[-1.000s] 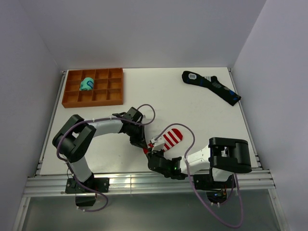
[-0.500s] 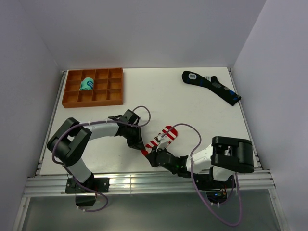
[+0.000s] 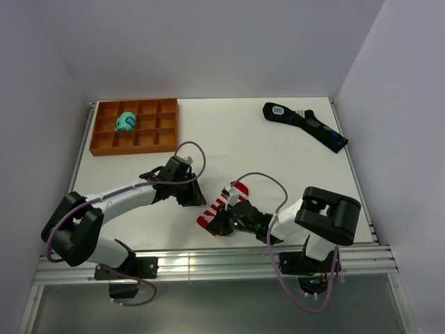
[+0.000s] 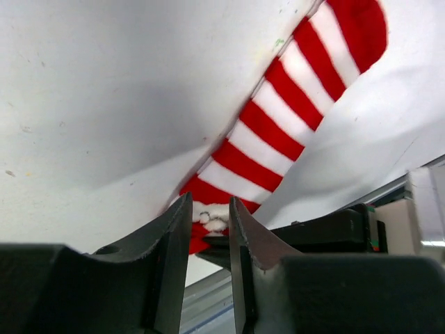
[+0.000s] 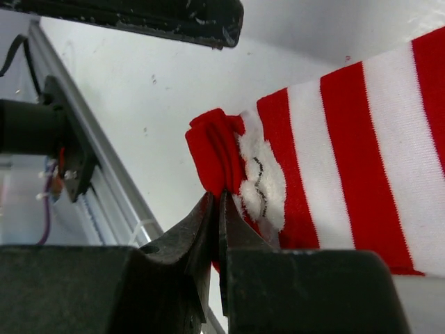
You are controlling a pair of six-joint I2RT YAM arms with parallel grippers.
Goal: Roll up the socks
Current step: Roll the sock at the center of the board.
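The red and white striped socks (image 3: 225, 202) lie as one flat strip on the white table near the front middle, toe pointing far-right. My right gripper (image 3: 217, 225) is shut on the red cuff end with its white marks (image 5: 259, 174); the jaws (image 5: 217, 198) pinch the folded red edge. My left gripper (image 3: 199, 199) sits just left of the sock. Its fingers (image 4: 210, 205) stand a narrow gap apart with nothing between them, and the cuff (image 4: 208, 217) lies just beyond their tips. The striped leg and red toe (image 4: 292, 111) stretch away.
An orange compartment tray (image 3: 150, 139) stands at the far left with a teal sock bundle (image 3: 126, 122) in it. A long black sock with blue patches (image 3: 304, 125) lies at the far right. The metal front rail (image 3: 208, 261) runs close in front of the right gripper.
The right gripper has pulled the sock's cuff left and toward the front edge, so the sock now lies further left. The left gripper has drawn back off the sock to its left side.
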